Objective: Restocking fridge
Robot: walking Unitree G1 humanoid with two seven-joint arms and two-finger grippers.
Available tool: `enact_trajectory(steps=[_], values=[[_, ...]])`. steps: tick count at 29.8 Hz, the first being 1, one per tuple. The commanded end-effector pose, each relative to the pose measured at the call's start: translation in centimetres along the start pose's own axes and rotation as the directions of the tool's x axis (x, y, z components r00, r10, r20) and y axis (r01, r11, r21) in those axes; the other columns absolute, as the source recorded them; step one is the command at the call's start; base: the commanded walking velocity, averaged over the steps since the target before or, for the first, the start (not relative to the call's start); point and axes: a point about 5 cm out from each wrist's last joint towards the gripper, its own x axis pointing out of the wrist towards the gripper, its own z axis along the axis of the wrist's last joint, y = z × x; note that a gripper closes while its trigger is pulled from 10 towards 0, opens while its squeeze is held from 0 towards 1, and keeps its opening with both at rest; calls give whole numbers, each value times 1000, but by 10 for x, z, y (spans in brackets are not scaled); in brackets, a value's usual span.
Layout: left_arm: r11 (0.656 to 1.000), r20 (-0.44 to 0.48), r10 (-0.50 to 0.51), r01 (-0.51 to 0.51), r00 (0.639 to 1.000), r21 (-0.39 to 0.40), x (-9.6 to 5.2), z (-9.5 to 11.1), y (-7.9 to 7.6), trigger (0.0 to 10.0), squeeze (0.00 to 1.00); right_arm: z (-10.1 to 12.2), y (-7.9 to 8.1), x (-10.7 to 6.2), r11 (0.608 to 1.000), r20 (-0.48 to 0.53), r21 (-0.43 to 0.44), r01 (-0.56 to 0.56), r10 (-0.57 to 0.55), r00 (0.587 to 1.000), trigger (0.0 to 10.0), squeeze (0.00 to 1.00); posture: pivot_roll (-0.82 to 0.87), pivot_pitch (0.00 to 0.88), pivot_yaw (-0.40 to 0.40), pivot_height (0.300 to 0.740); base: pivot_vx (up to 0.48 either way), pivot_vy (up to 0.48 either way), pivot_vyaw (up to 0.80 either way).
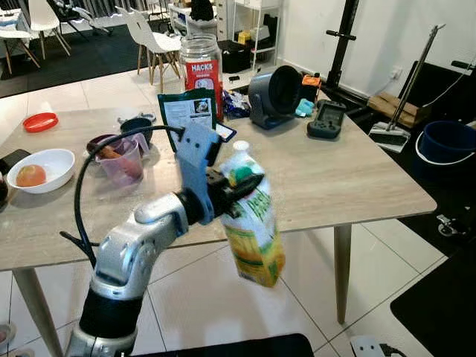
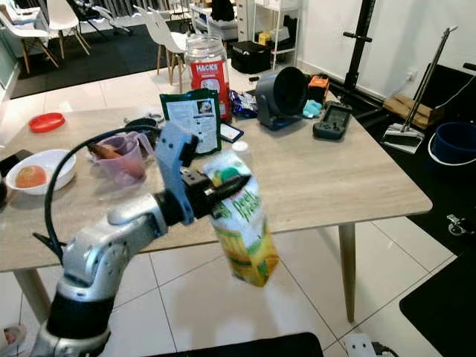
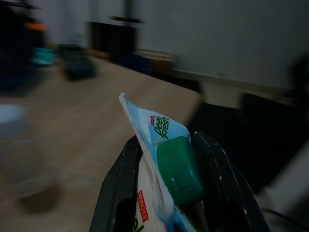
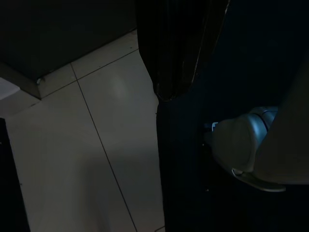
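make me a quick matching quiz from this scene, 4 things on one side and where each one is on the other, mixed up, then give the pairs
Things:
1. juice carton
2. white bowl
3. red lid
4. blue bucket

Places:
A. on the floor beside the table
B. flat on the table's far corner on the robot's left
C. in the air off the table's near edge, in the left gripper
D. near the table's left edge, holding a round fruit

Pairs: 1-C, 2-D, 3-B, 4-A

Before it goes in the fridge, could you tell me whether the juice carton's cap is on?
On: the green cap sits on the juice carton, held in the left gripper.
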Motion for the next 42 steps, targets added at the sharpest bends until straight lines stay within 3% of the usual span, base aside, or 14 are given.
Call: enact_trajectory(steps=[1,2,3,5,13,19,20,22,26,30,33,34,35,42], values=[[1000,-33,-25,25,999,-7,-1,-6,-5,10000,0,-1,3,0,1000,-7,-1,-9,9,1000,10000,0,-38,0,44,740,0,0,0],[1000,-33,-25,25,999,-7,-1,-6,-5,10000,0,-1,3,0,1000,-7,-1,-9,9,1000,10000,0,-38,0,44,740,0,0,0],[1000,-96,-15,14,995,-6,0,-23,-5,10000,0,0,3,0,1000,-6,0,-9,9,1000,10000,0,-41,0,43,740,0,0,0],[1000,-144,-3,2,990,-9,0,-38,-4,10000,0,0,4,0,1000,-5,0,-9,9,1000,10000,0,-42,0,43,740,0,0,0],[1000,-211,11,-13,977,-9,-1,-59,-3,10000,0,0,4,0,1000,-6,-2,-8,8,1000,10000,0,-42,0,43,740,0,0,0],[997,-318,72,-68,945,26,-5,-106,6,10000,0,0,2,0,1000,-8,-9,9,-9,1000,10000,0,-45,0,42,740,0,0,0],[997,-358,83,-77,930,31,-8,-122,7,10000,0,1,1,0,1000,-8,-11,13,-14,1000,10000,0,-47,0,40,740,0,0,0],[996,-373,85,-80,924,28,-9,-128,8,10000,0,1,1,0,1000,-7,-11,14,-15,1000,10000,0,-47,0,40,740,0,0,0],[993,-459,116,-95,881,69,-16,-158,10,10000,0,3,-1,0,1000,-4,-11,20,-20,1000,10000,0,-50,0,37,740,0,0,0],[980,-565,129,-17,815,200,-27,-187,10,10000,0,5,-1,0,1000,-2,-12,24,-24,1000,10000,0,-50,0,34,740,0,0,0],[969,-603,130,28,787,245,-32,-196,10,10000,0,5,-1,0,1000,-1,-12,25,-25,1000,10000,0,-48,0,31,740,0,0,0],[951,-665,140,88,733,297,-44,-214,13,10000,0,6,-1,1,1000,1,-9,25,-25,1000,10000,0,-48,0,31,740,0,0,0],[951,-665,140,88,733,297,-44,-214,13,10000,0,6,-1,1,1000,1,-9,25,-25,1000,10000,0,-48,0,31,740,0,0,0],[953,-750,186,68,634,294,-74,-247,19,10000,0,5,1,1,1000,-2,-5,21,-21,1000,10000,0,-51,0,34,740,0,0,0]])
